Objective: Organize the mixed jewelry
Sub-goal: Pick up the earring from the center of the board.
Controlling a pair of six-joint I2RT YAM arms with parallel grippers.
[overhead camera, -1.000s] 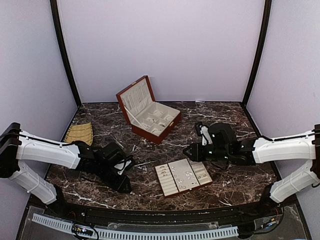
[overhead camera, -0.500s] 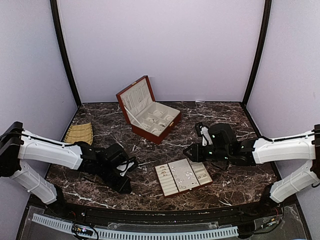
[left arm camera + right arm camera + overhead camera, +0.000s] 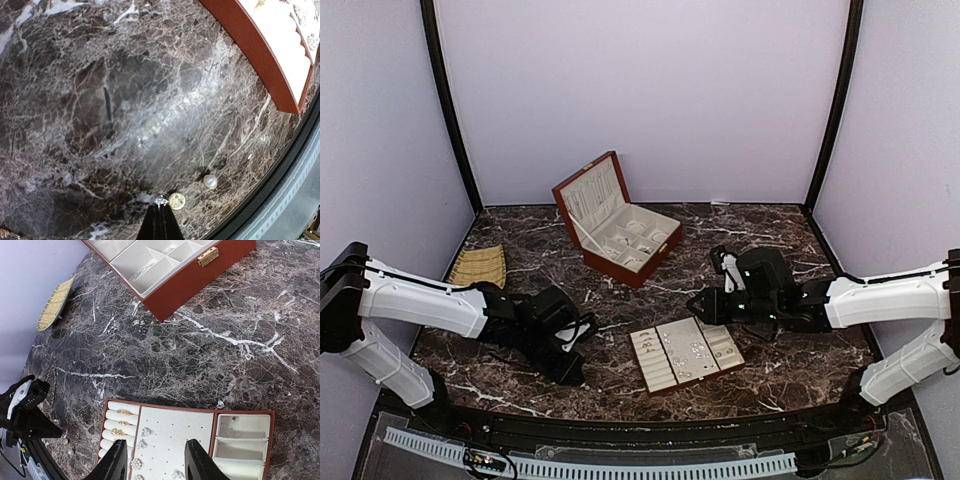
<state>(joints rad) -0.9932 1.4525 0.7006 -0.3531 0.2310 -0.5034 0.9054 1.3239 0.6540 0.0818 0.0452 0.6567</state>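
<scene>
No text, label, brand or number can be read; the counter (image 3: 520,345), wooden box (image 3: 642,266) and tray (image 3: 657,372) show none (fine detail blurs).

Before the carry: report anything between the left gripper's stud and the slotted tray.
Nothing visible blocks it. The shut left gripper meets a silvery stud; marble runs from there to the tray. A gold piece and a pearl lie beside the stud on the tray's side.
</scene>
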